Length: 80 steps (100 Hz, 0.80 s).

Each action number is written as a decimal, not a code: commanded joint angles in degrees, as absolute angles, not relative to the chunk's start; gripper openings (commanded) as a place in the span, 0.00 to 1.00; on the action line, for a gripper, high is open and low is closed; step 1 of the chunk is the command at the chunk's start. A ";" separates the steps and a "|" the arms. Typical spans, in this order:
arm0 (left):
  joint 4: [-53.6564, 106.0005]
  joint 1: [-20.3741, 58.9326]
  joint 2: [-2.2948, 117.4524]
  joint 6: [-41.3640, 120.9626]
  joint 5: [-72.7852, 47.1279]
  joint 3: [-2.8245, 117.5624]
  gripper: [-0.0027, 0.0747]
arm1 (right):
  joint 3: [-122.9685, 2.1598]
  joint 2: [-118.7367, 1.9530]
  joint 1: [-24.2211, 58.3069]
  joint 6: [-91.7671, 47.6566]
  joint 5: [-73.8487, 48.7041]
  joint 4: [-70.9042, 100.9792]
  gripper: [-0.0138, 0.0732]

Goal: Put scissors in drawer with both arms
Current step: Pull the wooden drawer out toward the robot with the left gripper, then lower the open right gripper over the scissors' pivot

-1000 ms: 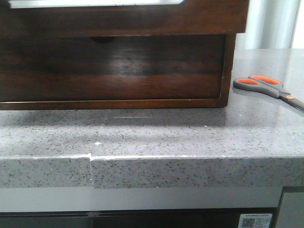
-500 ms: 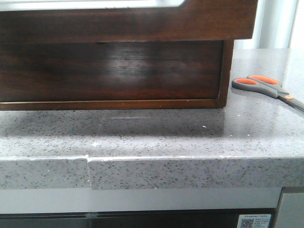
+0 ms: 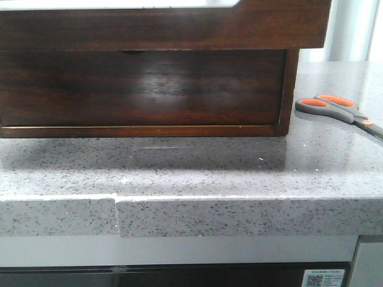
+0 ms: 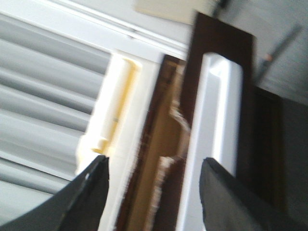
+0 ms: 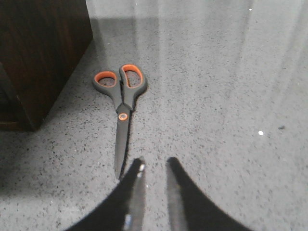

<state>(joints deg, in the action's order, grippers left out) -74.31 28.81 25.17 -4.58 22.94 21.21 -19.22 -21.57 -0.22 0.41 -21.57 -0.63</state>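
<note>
The scissors (image 3: pixel 335 106) lie flat on the grey counter to the right of the cabinet, grey handles with orange-lined loops. In the right wrist view the scissors (image 5: pixel 120 98) point their blade tip at my right gripper (image 5: pixel 154 162), which hovers just short of it, empty, its fingers a narrow gap apart. The drawer (image 3: pixel 161 27) is the top one; its glossy front overhangs the cabinet. In the left wrist view my left gripper (image 4: pixel 154 168) is open wide, its blurred black fingers (image 4: pixel 96 187) either side of the drawer front (image 4: pixel 216 43) with the pale cut-out. Neither arm shows in the front view.
The taller lower drawer front (image 3: pixel 143 89) is shut below the pulled-out one. The speckled counter (image 3: pixel 209 173) ends in a front edge close to the camera. The cabinet's dark side wall (image 5: pixel 43 53) stands just beside the scissors' handles.
The top drawer front has come toward the camera, reaching lower and further right in the front view. The scissors have stayed in place.
</note>
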 commanded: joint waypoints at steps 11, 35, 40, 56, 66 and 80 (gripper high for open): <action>-69.91 29.27 19.09 -5.80 23.97 23.25 0.53 | -30.53 -35.04 1.79 0.00 -19.07 -2.15 0.48; -67.59 29.27 17.56 -5.80 23.97 23.25 0.53 | -48.21 -56.22 4.03 0.00 -33.73 -2.15 0.50; -67.50 29.27 17.56 -5.80 23.97 23.25 0.53 | -51.84 -60.49 4.34 0.00 -37.66 -2.15 0.54; -67.50 29.27 17.56 -5.80 23.74 23.25 0.53 | -61.66 -72.71 5.17 0.00 -47.44 -2.15 0.72; -67.50 29.27 17.56 -5.80 23.74 23.25 0.53 | -65.70 -78.40 5.17 0.00 -51.21 -2.15 0.71; -67.50 29.27 17.56 -5.80 23.36 23.25 0.53 | -69.43 -84.07 5.21 0.00 -54.63 -1.67 0.71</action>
<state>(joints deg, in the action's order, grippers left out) -70.18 28.81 17.03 -5.01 23.06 21.30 -66.08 -83.23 5.13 0.41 -53.53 -1.30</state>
